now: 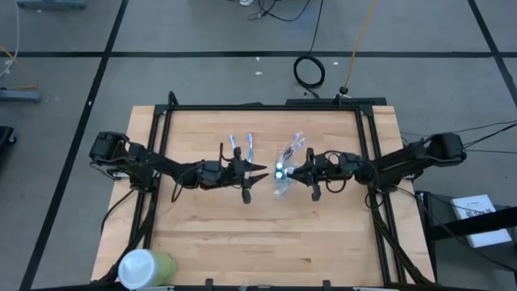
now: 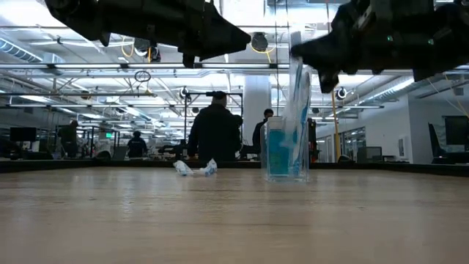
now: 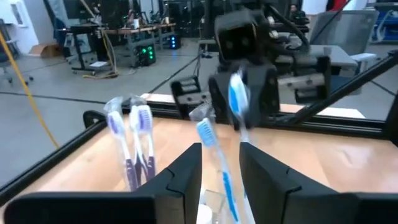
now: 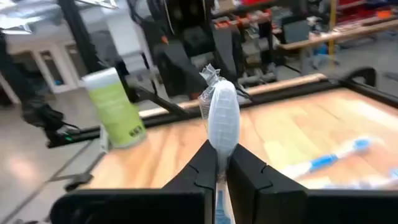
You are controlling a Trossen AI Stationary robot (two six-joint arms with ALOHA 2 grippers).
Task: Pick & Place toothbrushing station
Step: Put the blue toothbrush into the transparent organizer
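Clear plastic cup stands upright near the middle of the worktop, slightly toward the right edge. Low view shows blue-handled toothbrushes standing in it, leaning out above its rim.

Right gripper sits just beside the cup on its right side, above the worktop. In its wrist view the fingers are pinched tight on a wrapped toothbrush, head sticking up past the fingertips. The lower end of that brush appears to reach into the cup; not certain.

Left gripper is on the cup's left side, close but apart from it. Its fingers stand partly apart with a blue-and-white brush showing in the gap between them; no contact visible, nothing held.

Two wrapped toothbrushes lie side by side on the worktop toward the far edge, behind the left gripper. More wrapped brushes stand in the cup.

Large pale-green container stands at the near left corner of the worktop, well apart from everything.

People stand in the room beyond the far edge.
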